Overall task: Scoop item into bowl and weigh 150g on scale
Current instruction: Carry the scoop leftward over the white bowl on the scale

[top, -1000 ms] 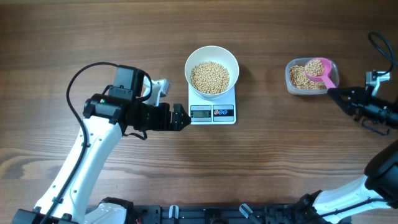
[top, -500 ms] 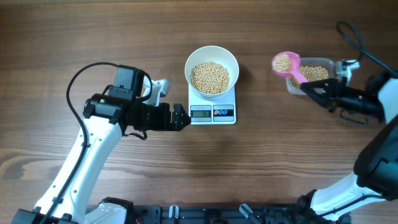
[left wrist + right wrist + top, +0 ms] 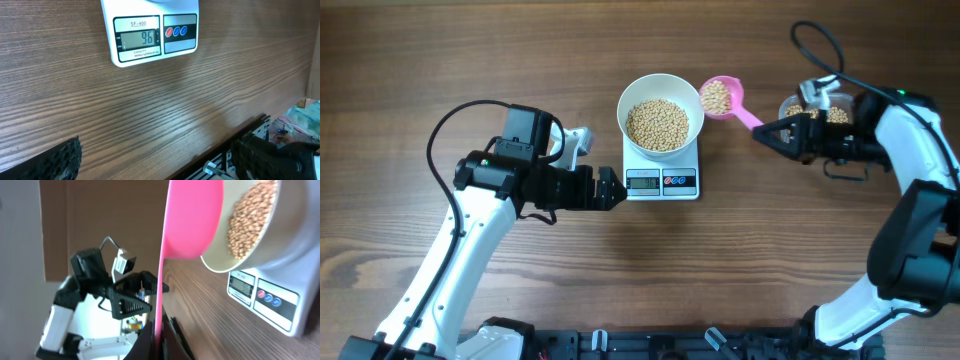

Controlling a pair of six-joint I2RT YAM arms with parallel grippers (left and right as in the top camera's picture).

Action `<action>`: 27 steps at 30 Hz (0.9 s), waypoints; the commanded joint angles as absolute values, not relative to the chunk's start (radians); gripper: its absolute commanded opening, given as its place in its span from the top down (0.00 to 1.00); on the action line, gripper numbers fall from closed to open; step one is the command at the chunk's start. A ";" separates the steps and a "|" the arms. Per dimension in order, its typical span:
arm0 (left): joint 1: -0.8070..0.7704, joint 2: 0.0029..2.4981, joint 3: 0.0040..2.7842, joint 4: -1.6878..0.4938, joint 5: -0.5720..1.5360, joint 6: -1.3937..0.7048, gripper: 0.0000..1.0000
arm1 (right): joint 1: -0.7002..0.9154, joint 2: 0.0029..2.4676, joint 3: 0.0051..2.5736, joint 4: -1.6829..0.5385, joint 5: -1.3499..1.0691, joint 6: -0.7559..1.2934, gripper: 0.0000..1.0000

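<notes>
The right end effector (image 3: 767,131) left the container (image 3: 790,108); the pink scoop (image 3: 744,114) of beans (image 3: 716,96) ahead of it now hangs just beside the bowl (image 3: 625,100).

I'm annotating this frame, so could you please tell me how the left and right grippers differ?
The left gripper is open and empty; the right gripper is shut on the pink scoop's handle. The left gripper sits beside the scale's left edge; the right gripper holds the scoop, full of beans, next to the white bowl's right rim. Both point toward the scale.
</notes>
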State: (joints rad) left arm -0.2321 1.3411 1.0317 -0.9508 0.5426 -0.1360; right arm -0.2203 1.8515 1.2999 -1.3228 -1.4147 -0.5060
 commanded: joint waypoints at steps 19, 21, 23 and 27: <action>-0.233 1.343 1.032 -0.951 0.532 -0.138 0.00 | 0.051 1.686 1.329 -0.741 -0.887 0.049 0.96; -0.233 1.343 1.032 -0.952 0.532 -0.138 0.00 | 0.087 1.641 1.329 -0.740 -0.743 -0.004 0.96; -0.233 1.343 1.032 -0.952 0.532 -0.138 0.00 | 0.112 1.618 1.329 -0.739 -0.672 -0.038 0.96; -0.233 1.343 1.032 -0.952 0.532 -0.138 0.00 | 0.167 1.591 1.329 -0.739 -0.556 -0.100 0.96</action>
